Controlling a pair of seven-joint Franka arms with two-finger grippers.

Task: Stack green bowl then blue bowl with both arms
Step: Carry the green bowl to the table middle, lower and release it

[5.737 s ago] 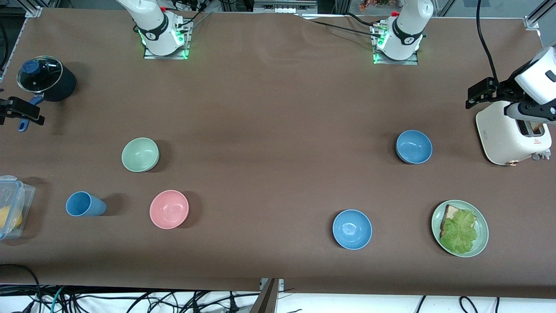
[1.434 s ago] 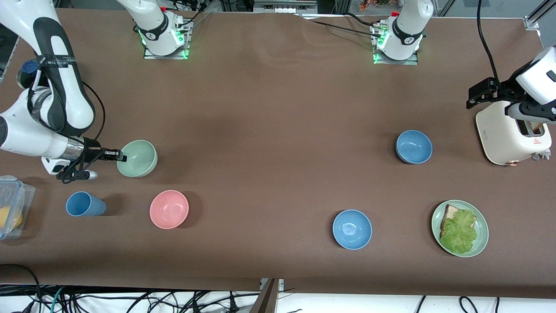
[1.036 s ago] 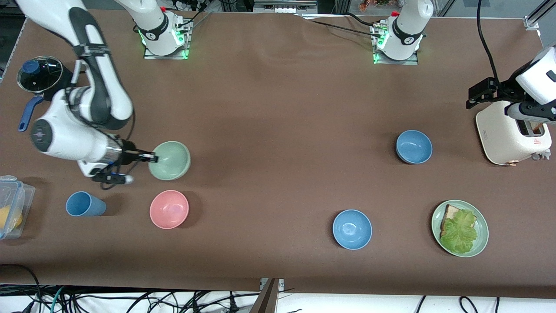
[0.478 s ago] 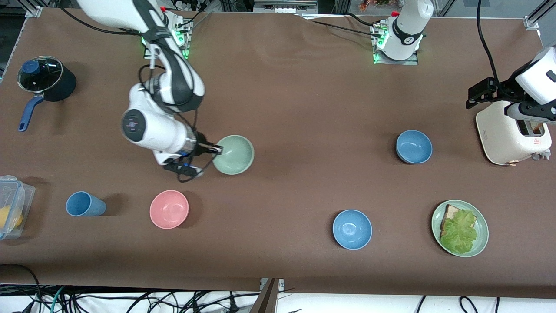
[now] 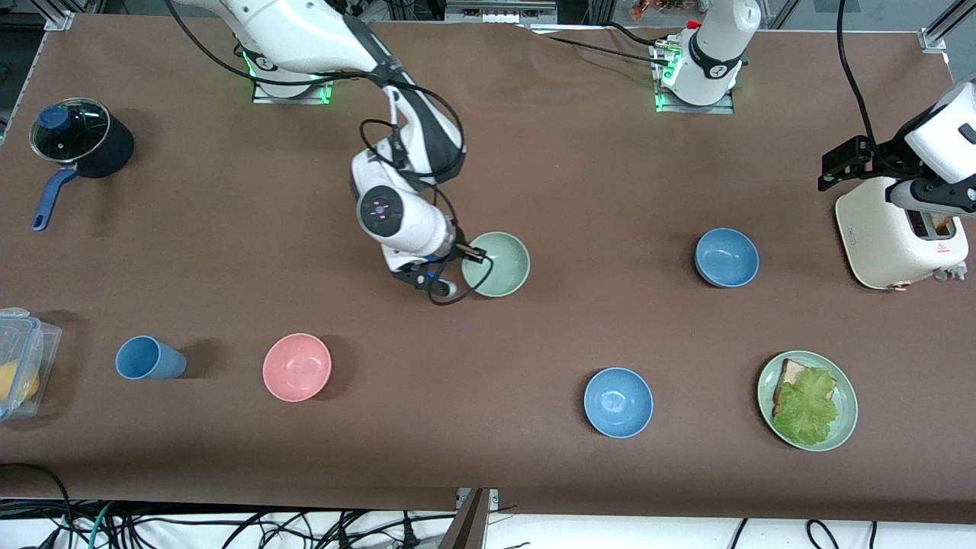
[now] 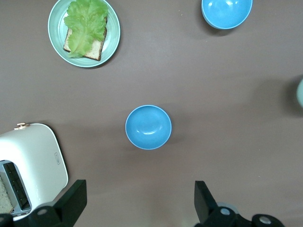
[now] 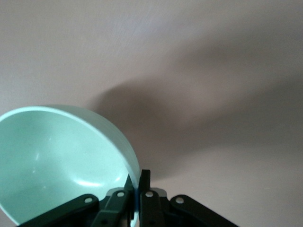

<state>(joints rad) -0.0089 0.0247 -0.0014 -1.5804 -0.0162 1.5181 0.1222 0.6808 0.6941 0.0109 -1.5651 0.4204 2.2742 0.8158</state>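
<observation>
The pale green bowl [image 5: 499, 264] hangs tilted a little above the middle of the table. My right gripper [image 5: 478, 258] is shut on its rim, and the right wrist view shows the bowl [image 7: 57, 161] pinched between the fingers [image 7: 146, 182]. One blue bowl [image 5: 727, 257] sits toward the left arm's end. A second blue bowl [image 5: 618, 402] lies nearer the front camera. My left gripper [image 6: 137, 208] waits open and empty, high above the table beside the toaster. The first blue bowl [image 6: 148, 126] lies below it.
A white toaster [image 5: 900, 232] and a green plate [image 5: 842, 427] with bread and lettuce stand at the left arm's end. A pink bowl [image 5: 296, 367], a blue cup [image 5: 149, 358], a lidded pot [image 5: 80, 137] and a clear box [image 5: 19, 362] are at the right arm's end.
The right arm has carried the green bowl from its own end of the table to the middle. The left arm has not moved.
</observation>
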